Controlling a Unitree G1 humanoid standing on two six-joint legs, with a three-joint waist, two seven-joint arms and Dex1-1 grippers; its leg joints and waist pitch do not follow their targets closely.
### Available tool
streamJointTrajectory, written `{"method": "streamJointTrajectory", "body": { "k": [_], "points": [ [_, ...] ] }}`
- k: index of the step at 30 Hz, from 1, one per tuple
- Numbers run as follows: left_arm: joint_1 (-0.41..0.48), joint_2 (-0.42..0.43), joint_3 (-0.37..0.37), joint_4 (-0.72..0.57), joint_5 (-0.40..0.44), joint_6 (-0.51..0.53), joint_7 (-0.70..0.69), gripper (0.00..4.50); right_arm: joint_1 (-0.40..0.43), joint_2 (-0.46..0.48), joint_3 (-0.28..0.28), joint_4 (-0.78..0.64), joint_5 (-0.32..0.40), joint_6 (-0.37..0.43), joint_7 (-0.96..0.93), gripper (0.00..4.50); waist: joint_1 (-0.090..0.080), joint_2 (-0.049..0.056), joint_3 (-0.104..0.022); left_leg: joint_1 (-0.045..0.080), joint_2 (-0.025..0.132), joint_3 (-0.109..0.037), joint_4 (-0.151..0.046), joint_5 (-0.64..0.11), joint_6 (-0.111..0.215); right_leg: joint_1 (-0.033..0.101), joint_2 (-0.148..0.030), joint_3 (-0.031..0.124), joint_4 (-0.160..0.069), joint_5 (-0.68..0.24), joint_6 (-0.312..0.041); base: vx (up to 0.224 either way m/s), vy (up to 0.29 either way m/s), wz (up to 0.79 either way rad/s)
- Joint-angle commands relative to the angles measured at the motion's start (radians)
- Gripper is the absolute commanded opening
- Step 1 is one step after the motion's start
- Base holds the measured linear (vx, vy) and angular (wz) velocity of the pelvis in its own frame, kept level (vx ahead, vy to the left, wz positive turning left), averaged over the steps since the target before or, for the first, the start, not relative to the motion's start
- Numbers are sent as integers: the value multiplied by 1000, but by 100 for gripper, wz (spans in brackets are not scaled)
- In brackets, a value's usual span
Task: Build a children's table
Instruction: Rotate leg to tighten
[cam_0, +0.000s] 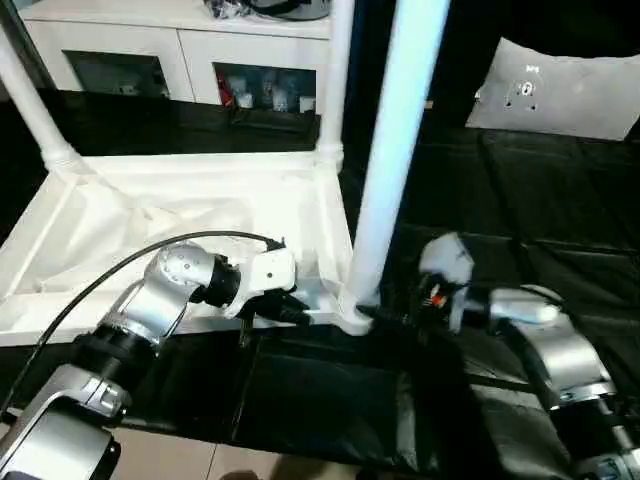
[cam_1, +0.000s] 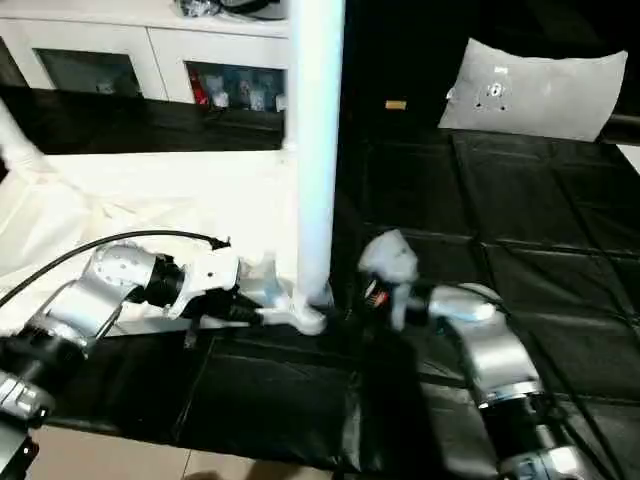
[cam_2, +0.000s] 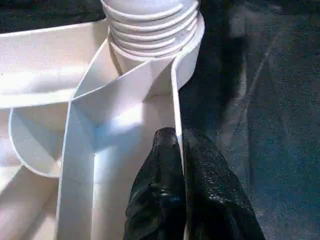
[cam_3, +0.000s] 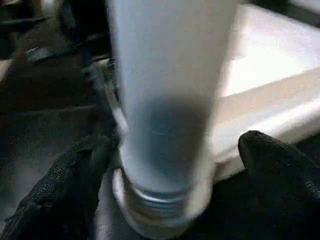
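Observation:
The children's table top (cam_0: 150, 230) lies upside down on the black mat, ribbed underside up. A white leg (cam_0: 395, 150) stands in its near right corner socket (cam_0: 352, 318). Two more legs (cam_0: 338, 80) (cam_0: 30, 100) stand in the far corners. My left gripper (cam_0: 300, 312) is shut on the thin rim wall of the top right beside that socket; the left wrist view shows both black fingers (cam_2: 165, 190) pinching the wall. At the base of the near leg (cam_3: 165, 100) my right gripper (cam_3: 175, 150) is open, one finger on each side and apart from it.
A white cabinet (cam_0: 180, 50) with glass doors stands behind the table top. A pale cushion-like bag (cam_0: 560, 90) lies at the back right on the black mat (cam_0: 560, 230). A black cable (cam_0: 120, 265) arcs over my left forearm.

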Motion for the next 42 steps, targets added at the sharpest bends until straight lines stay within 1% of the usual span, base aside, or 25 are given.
{"method": "streamJointTrajectory", "body": {
  "k": [1,4,6,7,8,9,10,13,15,18,21,24,25,27,28,29,32,34,35,36,37,38,39,40,42],
  "points": [
    [-33,-6,-20,-11,-12,-46,-47,0,-22,-6,21,18,-18,-25,33,446,2,-4,-67,-14,46,1,-64,-5,106,74,-85,53,-55,-189,-205,0,0,0],
    [-32,-10,-20,-9,-10,-54,-56,0,-37,-2,30,44,-20,-32,37,446,8,-7,-67,-11,46,4,-66,-22,91,73,-85,54,-59,-228,-196,0,0,0],
    [-30,-11,-21,-9,-9,-55,-56,0,-49,7,29,61,-17,-23,31,446,9,-7,-66,-12,46,4,-67,-28,85,74,-85,54,-59,-243,-190,0,0,0],
    [-29,-12,-22,-10,-9,-57,-57,0,-53,11,28,66,-15,-18,30,429,11,-7,-66,-13,45,3,-66,-24,82,75,-85,55,-59,-242,-183,0,0,0],
    [-29,-13,-22,-10,-10,-56,-58,0,-58,12,29,71,-15,-14,29,429,11,-11,-68,-13,45,4,-66,-17,82,76,-85,55,-57,-234,-182,0,0,0],
    [-30,-14,-21,-6,-11,-58,-61,0,-61,13,29,75,-16,-13,30,429,13,-8,-68,-15,45,3,-66,-7,84,75,-85,55,-56,-220,-184,0,0,0],
    [-30,-15,-21,-2,-10,-61,-62,0,-66,15,29,86,-12,-1,37,401,12,-11,-69,-14,45,3,-65,2,87,76,-84,54,-53,-205,-187,0,0,0],
    [-29,-16,-20,3,-12,-64,-65,0,-69,17,29,96,-9,5,45,389,12,-10,-69,-16,45,3,-64,7,93,76,-84,53,-52,-190,-195,0,0,0],
    [-27,-15,-16,9,-11,-70,-71,0,-77,19,34,118,-3,1,58,362,13,-12,-69,-16,45,4,-64,4,95,76,-85,53,-52,-198,-194,0,0,0],
    [-25,-12,-15,5,-13,-68,-76,0,-81,23,35,123,4,6,67,341,13,-11,-68,-15,46,4,-64,-2,92,75,-85,53,-55,-217,-187,0,0,0],
    [-25,-12,-13,4,-17,-64,-81,0,-82,26,33,125,6,8,71,310,13,-13,-70,-16,46,4,-63,9,95,76,-84,53,-52,-201,-188,0,0,0],
    [-25,-12,-13,6,-16,-64,-83,0,-82,28,31,127,9,10,78,296,13,-12,-70,-16,46,4,-63,14,95,76,-84,52,-50,-195,-191,0,0,0],
    [-25,-11,-13,7,-16,-64,-84,0,-81,28,31,126,11,12,81,289,14,-7,-71,-15,46,4,-63,14,95,76,-85,53,-50,-192,-193,0,0,0],
    [-23,-12,-12,7,-20,-58,-89,0,-78,28,30,121,16,14,85,282,14,-10,-71,-15,45,4,-62,14,95,76,-84,53,-50,-187,-194,0,0,0],
    [-20,-14,-10,4,-22,-52,-86,0,-71,30,30,118,19,15,86,280,14,-7,-71,-15,46,4,-62,12,94,75,-84,52,-51,-186,-197,0,0,0],
    [-20,-15,-10,4,-22,-51,-86,0,-70,31,30,117,19,16,86,279,14,-8,-71,-15,46,4,-62,10,93,75,-84,52,-51,-186,-197,0,0,0],
    [-11,-33,1,-12,-30,-16,-51,0,-45,39,30,90,31,50,74,278,14,-7,-69,-14,46,5,-63,5,91,75,-84,53,-53,-192,-198,0,0,0],
    [5,-67,19,-42,-37,42,16,0,-10,66,35,51,31,111,15,277,15,-6,-67,-14,48,4,-65,-3,81,76,-84,54,-55,-210,-190,0,0,0],
    [17,-97,29,-61,-29,89,84,0,2,114,24,47,22,144,-78,277,16,-7,-68,-14,48,3,-65,-6,80,76,-86,52,-56,-217,-189,0,0,0],
    [20,-104,30,-65,-26,101,102,0,4,129,19,49,20,154,-105,277,13,-3,-65,-14,48,3,-67,-6,70,75,-84,54,-56,-218,-187,0,0,0],
    [27,-129,36,-72,-14,131,161,0,4,176,2,62,13,165,-190,277,9,-5,-62,-12,43,2,-70,-52,49,74,-84,50,-70,-304,-166,0,0,0],
    [34,-152,44,-80,-13,156,203,0,5,218,-12,73,5,153,-258,277,6,-3,-60,-10,41,2,-72,-71,36,72,-83,50,-76,-360,-142,0,0,0],
    [40,-174,48,-90,-1,182,250,0,5,258,-25,74,8,168,-317,277,4,-5,-60,-13,40,1,-73,-70,31,74,-84,50,-76,-370,-134,0,0,0],
    [41,-177,49,-91,0,186,257,0,5,264,-27,75,9,170,-325,277,-2,-2,-57,-15,39,0,-76,-79,22,73,-83,48,-82,-402,-118,0,0,0],
    [50,-222,58,-111,23,244,341,0,4,336,-45,79,-1,187,-430,277,-8,-3,-58,-12,38,-1,-77,-95,18,72,-82,47,-87,-428,-106,0,0,0]
  ]
}}
